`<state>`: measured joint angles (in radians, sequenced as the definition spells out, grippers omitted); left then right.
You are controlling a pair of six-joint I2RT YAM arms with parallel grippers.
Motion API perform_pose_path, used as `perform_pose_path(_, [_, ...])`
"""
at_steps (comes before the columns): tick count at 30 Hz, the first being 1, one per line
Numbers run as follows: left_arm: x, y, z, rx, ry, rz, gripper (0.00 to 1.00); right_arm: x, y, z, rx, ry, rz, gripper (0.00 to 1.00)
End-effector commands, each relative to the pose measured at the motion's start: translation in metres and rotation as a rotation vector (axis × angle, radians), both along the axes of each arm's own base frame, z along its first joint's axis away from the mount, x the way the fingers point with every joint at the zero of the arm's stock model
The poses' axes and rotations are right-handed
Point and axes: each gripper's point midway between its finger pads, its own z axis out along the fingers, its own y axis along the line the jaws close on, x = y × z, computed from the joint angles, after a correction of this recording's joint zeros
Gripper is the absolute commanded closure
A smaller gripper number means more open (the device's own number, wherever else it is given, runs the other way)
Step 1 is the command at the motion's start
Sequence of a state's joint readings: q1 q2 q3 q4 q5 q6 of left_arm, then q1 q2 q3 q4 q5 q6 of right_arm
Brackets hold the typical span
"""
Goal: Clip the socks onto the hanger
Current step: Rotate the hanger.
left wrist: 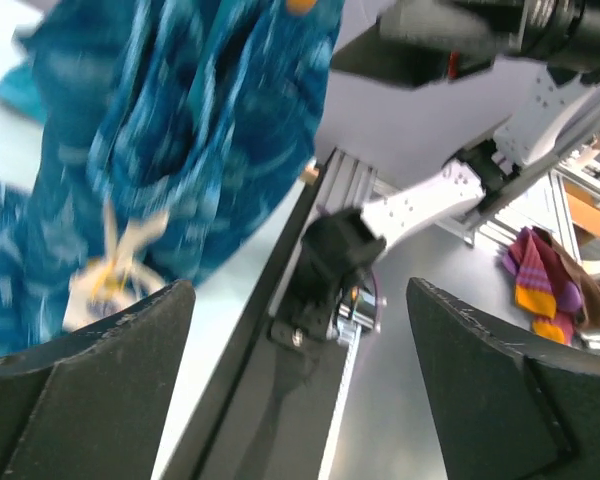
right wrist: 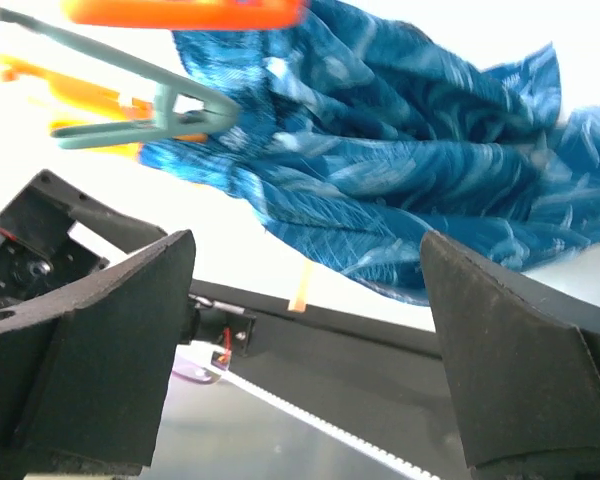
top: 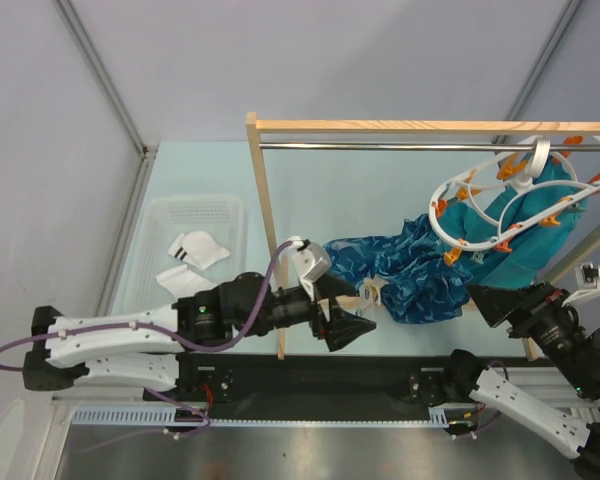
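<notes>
Two white socks (top: 196, 256) with black cuff stripes lie in a clear plastic tray (top: 165, 215) at the left of the table. The white oval hanger (top: 500, 200) with orange clips hangs by its hook from the metal rail at the back right. My left gripper (top: 348, 326) is open and empty near the table's front edge, right of the tray and apart from the socks. My right gripper (top: 492, 302) is open and empty below the hanger. Orange clips (right wrist: 180, 12) show at the top of the right wrist view.
A wooden-framed rack (top: 263, 200) with a metal rail (top: 380, 146) spans the back, its post beside my left arm. A blue patterned cloth (top: 400, 265) lies mid-table and a teal garment (top: 525, 225) hangs under the hanger. The cloth fills part of both wrist views (left wrist: 170, 130) (right wrist: 380, 150).
</notes>
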<state>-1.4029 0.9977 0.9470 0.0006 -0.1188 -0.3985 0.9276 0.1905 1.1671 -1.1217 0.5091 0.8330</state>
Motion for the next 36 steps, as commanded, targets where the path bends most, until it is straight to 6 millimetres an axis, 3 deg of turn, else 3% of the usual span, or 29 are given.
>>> perform_pose_path(1, [-0.002, -0.024, 0.068, -0.138, -0.119, -0.046, 0.08, 0.000, 0.005, 0.028, -0.067, -0.121, 0.055, 0.00])
perform_pose_path(2, [-0.002, -0.042, 0.059, -0.107, -0.122, -0.067, 0.09, 0.000, 0.004, 0.034, -0.083, -0.138, 0.061, 0.00])
perform_pose_path(3, [-0.001, -0.048, 0.079, -0.142, -0.144, -0.069, 0.12, -0.001, 0.005, 0.038, -0.104, -0.153, 0.071, 0.01])
perform_pose_path(7, [0.014, -0.085, 0.091, -0.137, -0.151, -0.063, 0.24, 0.006, -0.001, 0.042, -0.224, -0.158, 0.053, 0.11])
perform_pose_path(8, [0.024, -0.088, 0.108, -0.170, -0.146, -0.053, 0.31, 0.008, -0.001, 0.043, -0.240, -0.147, 0.047, 0.15])
perform_pose_path(9, [0.024, -0.105, 0.095, -0.149, -0.130, -0.096, 0.35, 0.011, -0.004, 0.049, -0.248, -0.143, 0.029, 0.19])
perform_pose_path(11, [0.029, -0.115, 0.109, -0.185, -0.112, -0.107, 0.45, 0.011, -0.005, 0.053, -0.264, -0.140, 0.025, 0.28])
perform_pose_path(12, [0.028, -0.128, 0.099, -0.165, -0.106, -0.134, 0.48, 0.010, -0.007, 0.059, -0.258, -0.151, 0.025, 0.29])
perform_pose_path(15, [0.021, -0.137, 0.105, -0.206, -0.090, -0.181, 0.62, 0.007, -0.008, 0.071, -0.254, -0.186, 0.038, 0.42])
perform_pose_path(21, [0.011, -0.145, 0.094, -0.209, -0.043, -0.216, 0.68, 0.000, -0.004, 0.088, -0.312, -0.255, 0.110, 0.43])
perform_pose_path(23, [0.013, -0.145, 0.092, -0.208, -0.028, -0.201, 0.67, 0.002, -0.001, 0.086, -0.347, -0.250, 0.122, 0.43])
perform_pose_path(25, [0.016, -0.146, 0.089, -0.197, -0.006, -0.184, 0.59, 0.003, 0.004, 0.083, -0.378, -0.252, 0.148, 0.43])
perform_pose_path(26, [0.022, -0.147, 0.087, -0.193, 0.003, -0.144, 0.44, 0.005, 0.007, 0.081, -0.391, -0.243, 0.151, 0.43])
perform_pose_path(28, [0.031, -0.147, 0.082, -0.178, 0.022, -0.099, 0.31, 0.008, 0.009, 0.079, -0.410, -0.238, 0.152, 0.43])
perform_pose_path(36, [0.076, -0.146, 0.073, -0.158, 0.068, 0.060, 0.24, 0.017, 0.024, 0.082, -0.450, -0.236, 0.168, 0.43])
